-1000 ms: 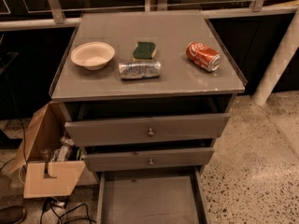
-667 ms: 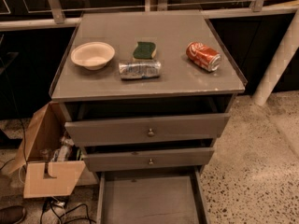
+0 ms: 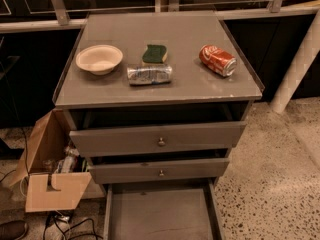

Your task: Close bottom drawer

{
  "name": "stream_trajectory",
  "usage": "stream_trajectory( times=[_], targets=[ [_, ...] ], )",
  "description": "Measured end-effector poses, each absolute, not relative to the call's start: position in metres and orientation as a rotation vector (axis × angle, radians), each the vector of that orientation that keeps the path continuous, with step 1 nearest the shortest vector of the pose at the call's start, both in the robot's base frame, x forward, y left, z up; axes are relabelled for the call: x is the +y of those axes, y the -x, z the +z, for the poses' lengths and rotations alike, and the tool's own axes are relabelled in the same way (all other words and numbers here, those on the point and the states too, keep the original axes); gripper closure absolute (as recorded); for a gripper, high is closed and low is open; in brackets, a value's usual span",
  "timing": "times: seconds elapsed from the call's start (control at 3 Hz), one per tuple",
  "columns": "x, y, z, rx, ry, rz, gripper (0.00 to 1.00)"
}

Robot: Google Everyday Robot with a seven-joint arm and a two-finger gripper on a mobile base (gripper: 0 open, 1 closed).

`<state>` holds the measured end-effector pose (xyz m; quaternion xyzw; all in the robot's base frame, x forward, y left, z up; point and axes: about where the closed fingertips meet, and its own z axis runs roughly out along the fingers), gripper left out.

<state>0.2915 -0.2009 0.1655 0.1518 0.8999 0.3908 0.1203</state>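
The grey cabinet [image 3: 160, 91] stands in the middle of the camera view. Its bottom drawer [image 3: 161, 215] is pulled far out toward me, showing its flat grey inside. Its front panel and knob are cut off below the lower edge. Above it the middle drawer [image 3: 160, 170] and the top drawer [image 3: 158, 139] each stand slightly out, with small round knobs. The gripper is not in view.
On the cabinet top lie a white bowl [image 3: 99, 59], a green sponge [image 3: 154, 54], a silver can [image 3: 149, 74] on its side and a red can [image 3: 217, 60] on its side. An open cardboard box [image 3: 50, 171] with cables stands at the left. A white post [image 3: 297, 59] stands at the right.
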Motion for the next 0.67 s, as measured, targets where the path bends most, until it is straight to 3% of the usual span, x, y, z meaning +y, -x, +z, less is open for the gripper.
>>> stream_trajectory(
  times=[0.67],
  targets=[
    [-0.192, -0.324, 0.167, 2.469, -0.597, 1.210, 1.00]
  ],
)
